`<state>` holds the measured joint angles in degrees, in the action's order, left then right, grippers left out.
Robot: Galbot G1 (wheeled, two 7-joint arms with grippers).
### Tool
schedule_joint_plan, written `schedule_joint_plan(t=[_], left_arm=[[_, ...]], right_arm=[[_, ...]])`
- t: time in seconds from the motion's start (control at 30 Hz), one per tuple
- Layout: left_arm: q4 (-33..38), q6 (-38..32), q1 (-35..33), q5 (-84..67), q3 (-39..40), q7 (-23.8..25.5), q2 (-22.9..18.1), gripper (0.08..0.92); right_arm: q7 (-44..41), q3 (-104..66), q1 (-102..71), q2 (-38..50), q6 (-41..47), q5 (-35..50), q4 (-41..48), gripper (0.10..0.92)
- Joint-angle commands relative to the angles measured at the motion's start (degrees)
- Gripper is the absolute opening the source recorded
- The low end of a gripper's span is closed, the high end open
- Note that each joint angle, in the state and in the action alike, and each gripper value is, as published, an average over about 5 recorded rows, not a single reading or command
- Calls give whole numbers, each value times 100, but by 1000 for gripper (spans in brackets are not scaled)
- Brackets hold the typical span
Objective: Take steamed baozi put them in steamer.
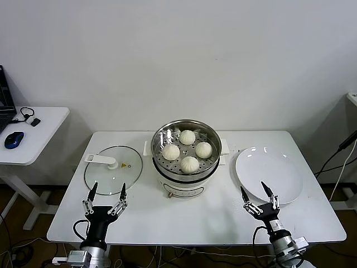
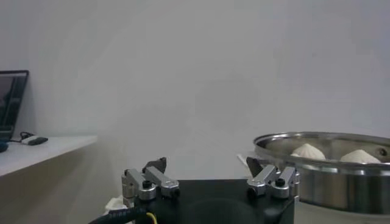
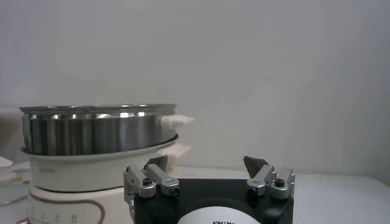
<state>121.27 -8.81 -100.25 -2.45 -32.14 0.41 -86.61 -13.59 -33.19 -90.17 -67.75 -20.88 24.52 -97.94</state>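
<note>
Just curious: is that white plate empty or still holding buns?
Empty: the white plate is bare, and all four baozi sit in the steamer.

Steamer [image 1: 187, 127] basket: shiny polished metal, perforated floor, on a glossy white plastic base. Baozi [image 1: 189, 164]: matt, smooth dough, pleated tops. Plate [image 1: 290, 178] just beyond right gripper [image 1: 257, 190]: glossy white. Lid [image 1: 106, 178] beyond left gripper [image 1: 107, 191]: clear glass, white plastic handle. Table [image 1: 212, 218]: matt white.
</note>
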Motion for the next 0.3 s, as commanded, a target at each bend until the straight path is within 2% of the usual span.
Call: schedule_joint_plan(t=[0.03,0.3], left_arm=[[-1,-56,-104,37,-56,21,18,823],[-78,-93,-110,84,-130,-4,12,823]], right_arm=[[16,-18,-189,-57,85,165,-39,823],[8,3,-203,-173,95,171,-34,823]])
